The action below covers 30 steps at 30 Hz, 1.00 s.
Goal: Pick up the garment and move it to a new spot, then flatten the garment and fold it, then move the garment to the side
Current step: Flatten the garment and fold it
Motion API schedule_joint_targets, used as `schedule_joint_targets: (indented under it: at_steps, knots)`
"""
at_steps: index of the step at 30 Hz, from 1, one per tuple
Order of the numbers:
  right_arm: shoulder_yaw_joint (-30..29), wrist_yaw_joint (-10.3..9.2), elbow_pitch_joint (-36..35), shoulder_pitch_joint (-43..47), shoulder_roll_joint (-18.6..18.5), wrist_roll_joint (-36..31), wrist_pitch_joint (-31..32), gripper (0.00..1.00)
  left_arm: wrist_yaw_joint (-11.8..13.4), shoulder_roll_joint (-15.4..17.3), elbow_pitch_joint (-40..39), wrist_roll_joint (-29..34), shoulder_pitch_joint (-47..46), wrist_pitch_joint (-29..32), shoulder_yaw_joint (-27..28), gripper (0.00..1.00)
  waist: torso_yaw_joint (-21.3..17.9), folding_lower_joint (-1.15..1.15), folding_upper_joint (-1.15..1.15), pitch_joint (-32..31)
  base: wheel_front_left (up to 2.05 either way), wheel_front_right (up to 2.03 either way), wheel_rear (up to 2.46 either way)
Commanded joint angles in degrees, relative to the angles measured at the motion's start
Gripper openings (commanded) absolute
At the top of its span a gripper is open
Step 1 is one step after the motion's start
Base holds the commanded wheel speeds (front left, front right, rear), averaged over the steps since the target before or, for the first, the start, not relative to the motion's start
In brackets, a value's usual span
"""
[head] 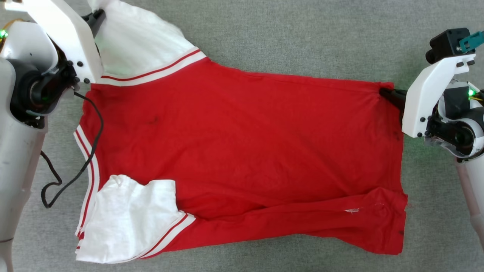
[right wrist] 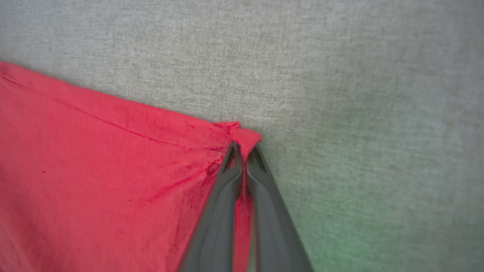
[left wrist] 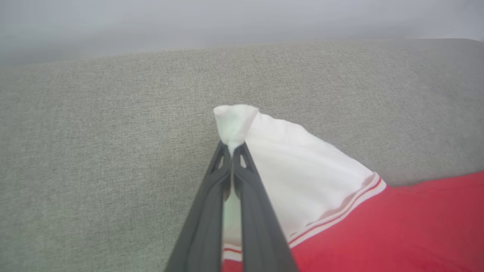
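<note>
The garment [head: 242, 151], a red jersey with white sleeves and red-and-white stripe trim, lies spread on the grey surface with its plain side up. My left gripper [head: 99, 18] at the far left is shut on the tip of the far white sleeve [left wrist: 234, 124], and the left wrist view shows cloth pinched between the dark fingers [left wrist: 211, 211]. My right gripper [head: 383, 92] is shut on the far right hem corner [right wrist: 242, 134]. The near white sleeve [head: 128, 219] lies folded inward, and the near red edge [head: 321, 219] is doubled over.
Grey woven fabric [head: 287, 34] covers the surface all round the jersey. A black cable [head: 81, 166] from my left arm loops down over the jersey's left edge. In the left wrist view the far edge of the surface [left wrist: 242, 45] runs across the top.
</note>
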Motion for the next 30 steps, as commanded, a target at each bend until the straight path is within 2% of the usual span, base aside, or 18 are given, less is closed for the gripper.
schedule_joint_targets:
  at_steps: [1,6,13,19,23,30]
  knots:
    - [1.28,0.0,1.51,1.77,1.26,-0.07,0.28,0.0,-0.26,-0.12,0.04,-0.35,1.1,-0.66,0.35,0.0,0.16,0.0,0.0,-0.69,0.0,0.0,0.0]
    - [-1.61,-0.01,-3.33,0.4,-0.22,-1.79,-4.93,0.0,-0.33,0.53,-0.75,-1.5,4.08,-3.51,1.86,0.0,0.72,0.0,0.0,-3.51,0.0,0.0,0.0]
    - [-4.32,-0.01,-8.83,5.72,-0.45,-5.37,-9.22,0.0,0.84,0.82,-3.81,-4.55,12.7,-8.66,5.53,0.0,1.68,0.0,0.0,-8.32,0.0,0.0,0.0]
    - [-8.04,-0.02,-13.71,14.96,1.17,-6.3,-10.6,0.0,3.74,1.21,-8.59,-7.15,26.6,-14.39,9.44,0.0,2.68,0.0,0.0,-12.98,0.0,0.0,0.0]
    - [-9.74,-0.03,-16.31,21.97,2.64,-6.69,-11.0,0.0,5.65,0.37,-11.16,-9.31,37.14,-16.8,11.18,0.0,3.14,0.0,0.0,-15.49,0.0,0.0,0.0]
    - [-12.99,-0.02,-17.14,32.97,6.15,-5.81,-11.71,0.0,7.5,-3.07,-11.96,-13.27,50.78,-18.87,12.04,0.0,3.74,0.0,0.0,-17.43,0.0,0.0,0.0]
